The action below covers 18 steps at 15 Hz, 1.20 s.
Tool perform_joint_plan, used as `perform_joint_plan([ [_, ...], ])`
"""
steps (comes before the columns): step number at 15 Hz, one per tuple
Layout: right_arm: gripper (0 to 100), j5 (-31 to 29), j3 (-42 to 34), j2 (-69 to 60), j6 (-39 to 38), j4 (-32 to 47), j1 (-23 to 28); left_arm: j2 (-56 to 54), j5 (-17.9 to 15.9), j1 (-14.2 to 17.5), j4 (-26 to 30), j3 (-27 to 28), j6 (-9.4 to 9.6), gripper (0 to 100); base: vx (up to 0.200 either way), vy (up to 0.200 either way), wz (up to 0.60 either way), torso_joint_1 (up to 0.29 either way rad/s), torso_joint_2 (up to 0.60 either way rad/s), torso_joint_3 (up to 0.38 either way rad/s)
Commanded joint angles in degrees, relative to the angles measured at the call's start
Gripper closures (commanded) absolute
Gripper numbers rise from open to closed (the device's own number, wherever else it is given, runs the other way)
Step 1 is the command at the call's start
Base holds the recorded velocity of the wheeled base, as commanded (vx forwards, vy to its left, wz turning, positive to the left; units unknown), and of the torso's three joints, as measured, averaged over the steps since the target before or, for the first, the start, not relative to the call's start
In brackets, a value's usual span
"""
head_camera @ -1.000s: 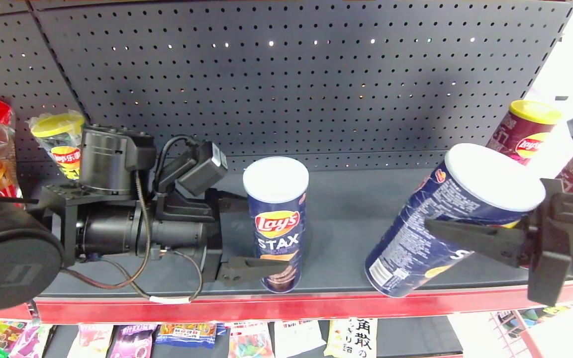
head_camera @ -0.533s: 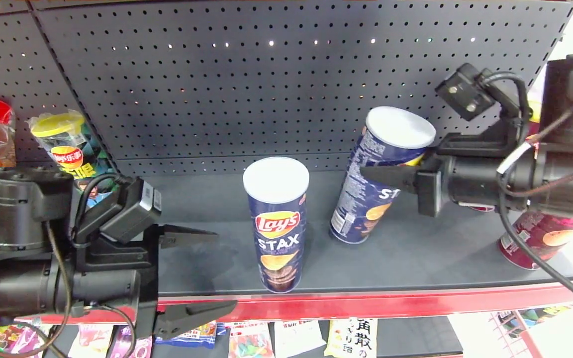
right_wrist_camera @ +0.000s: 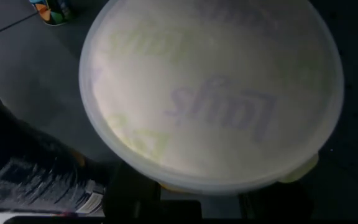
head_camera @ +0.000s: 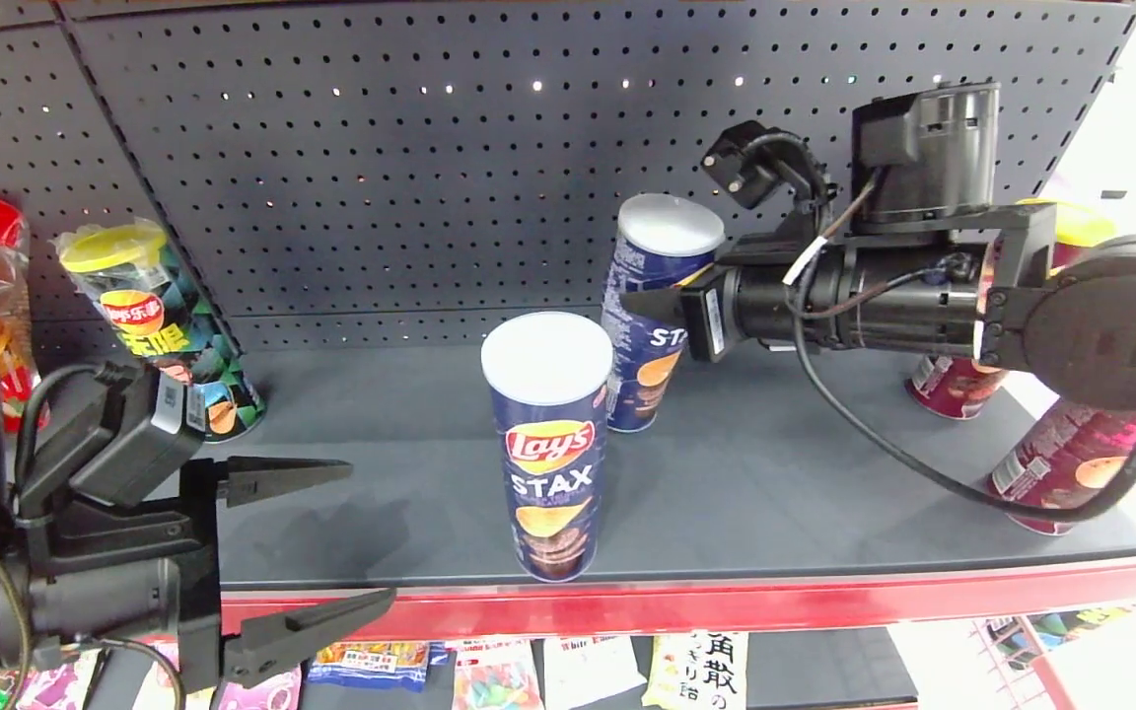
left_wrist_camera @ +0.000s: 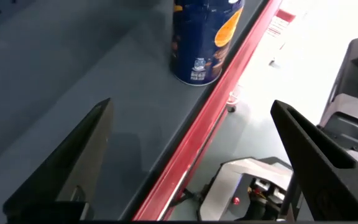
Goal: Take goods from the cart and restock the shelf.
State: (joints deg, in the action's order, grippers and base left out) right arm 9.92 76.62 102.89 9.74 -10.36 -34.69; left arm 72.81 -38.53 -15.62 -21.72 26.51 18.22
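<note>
Placing step right now, I reckon. The right gripper (head_camera: pixel 662 296) is clamped on a blue can (head_camera: pixel 649 367) up near its white lid (right_wrist_camera: pixel 213 93), holding it at the far side of the shelf (head_camera: pixel 775 493), just behind and a bit right of the front can (head_camera: pixel 548 444) standing at the near edge. The held can leans slightly, and I can't tell if its base sits flat yet. The left gripper (head_camera: pixel 366 532) hangs wide open and holding nothing at the near left, by the red lip, well apart from both cans. The next move probably means straightening the can, setting it flat, then letting go without bumping the front can. Maroon cans (head_camera: pixel 1061 463) sit at the far right.
</note>
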Motion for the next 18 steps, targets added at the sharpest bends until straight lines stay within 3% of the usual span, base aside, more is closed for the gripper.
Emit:
perform_joint_plan([
  [1, 100, -0.52, 2.75, 3.28, 0.02, 0.61, -1.16, -1.62, 0.04, 0.59, -0.07, -1.11, -0.03, 0, 0.000, 0.000, 0.00, 0.000, 0.00, 0.000],
  [6, 100, -2.01, 6.70, 4.87, 0.19, 4.30, -2.13, -1.71, 1.18, 0.67, -0.07, -1.38, -0.03, 0, 0.000, 0.000, 0.00, 0.000, 0.00, 0.000],
  [18, 100, -2.01, 6.53, 6.10, 0.19, 4.21, -4.77, -1.62, 1.27, 0.67, -0.07, -1.29, -0.03, 0, 0.000, 0.000, 0.00, 0.000, 0.00, 0.000],
])
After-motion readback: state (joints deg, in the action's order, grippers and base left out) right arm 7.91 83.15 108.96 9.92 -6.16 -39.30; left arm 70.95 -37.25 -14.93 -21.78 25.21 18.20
